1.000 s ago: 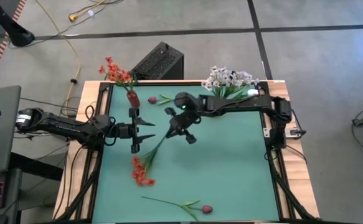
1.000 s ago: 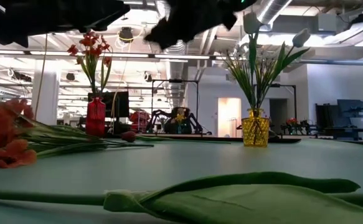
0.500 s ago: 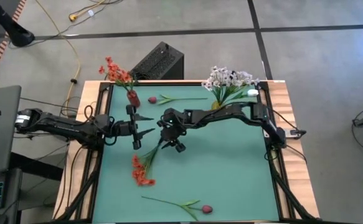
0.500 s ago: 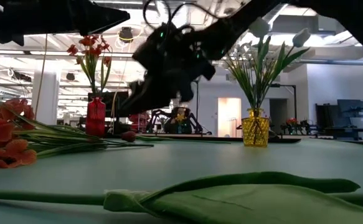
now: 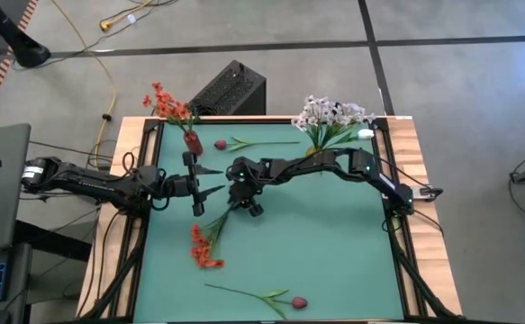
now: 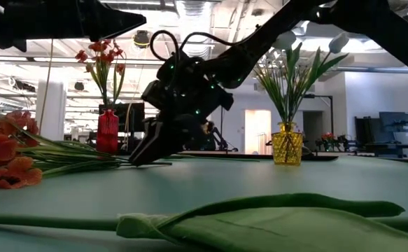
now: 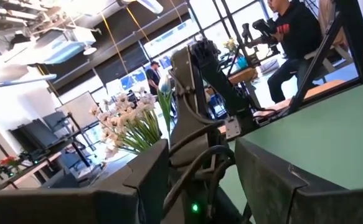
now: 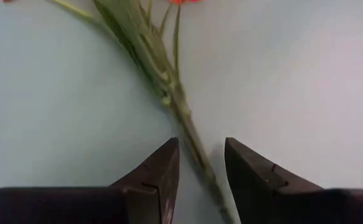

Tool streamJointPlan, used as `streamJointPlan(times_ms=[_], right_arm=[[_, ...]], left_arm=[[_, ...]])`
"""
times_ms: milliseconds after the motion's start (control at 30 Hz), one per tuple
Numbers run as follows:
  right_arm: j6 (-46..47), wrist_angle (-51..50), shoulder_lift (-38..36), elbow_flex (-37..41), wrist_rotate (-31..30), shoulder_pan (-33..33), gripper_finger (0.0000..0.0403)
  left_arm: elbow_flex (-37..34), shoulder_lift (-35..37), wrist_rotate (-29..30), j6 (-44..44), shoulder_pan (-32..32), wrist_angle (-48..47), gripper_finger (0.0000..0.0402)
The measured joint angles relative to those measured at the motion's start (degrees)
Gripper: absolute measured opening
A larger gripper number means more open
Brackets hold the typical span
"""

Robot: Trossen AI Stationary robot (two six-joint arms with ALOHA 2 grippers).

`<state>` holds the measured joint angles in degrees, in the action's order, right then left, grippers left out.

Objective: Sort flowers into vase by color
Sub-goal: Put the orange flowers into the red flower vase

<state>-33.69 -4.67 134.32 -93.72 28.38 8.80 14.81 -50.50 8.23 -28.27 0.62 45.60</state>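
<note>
An orange-red blossom spray (image 5: 210,236) lies flat on the green mat, its blossoms toward the near left and its green stem (image 8: 182,118) running toward the middle. My right gripper (image 5: 238,203) is down at the stem's free end, open. Its two fingers (image 8: 159,168) stand on either side of the stem, with the tips at the mat (image 6: 139,159). My left gripper (image 5: 210,183) is open and empty, raised just left of it. A red vase (image 5: 191,140) holds orange-red blossoms. A yellow vase (image 6: 287,147) holds white blossoms.
A dark pink bud (image 5: 220,144) on its stem lies at the far edge beside the red vase. Another pink bud (image 5: 299,303) with a long leafy stem (image 6: 259,217) lies at the near edge. A black box (image 5: 230,88) stands beyond the table's far edge. People sit in the room behind.
My right gripper has gone toward the table's left edge and down, from above the mat's middle to the free end of the orange-red spray's stem, tipping its fingers down to the mat. The spray has stayed where it was.
</note>
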Motion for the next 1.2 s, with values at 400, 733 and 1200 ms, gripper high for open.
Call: streamJointPlan(times_ms=[400, 733, 1200], right_arm=[[0.5, -6.4, -0.2, -0.1, 0.0, 1.1, 0.0121], [0.7, -10.1, -1.0, -0.1, -0.4, 1.1, 0.0035], [0.6, -18.6, -10.0, 0.1, -0.4, 0.1, 0.004]], left_arm=[[0.0, 0.0, -0.1, 0.2, 0.0, -0.2, 0.0174], [0.0, 0.0, -2.0, 0.4, 0.0, 0.2, 0.0174], [0.0, 0.0, -1.9, 0.4, 0.0, 0.1, 0.0174]])
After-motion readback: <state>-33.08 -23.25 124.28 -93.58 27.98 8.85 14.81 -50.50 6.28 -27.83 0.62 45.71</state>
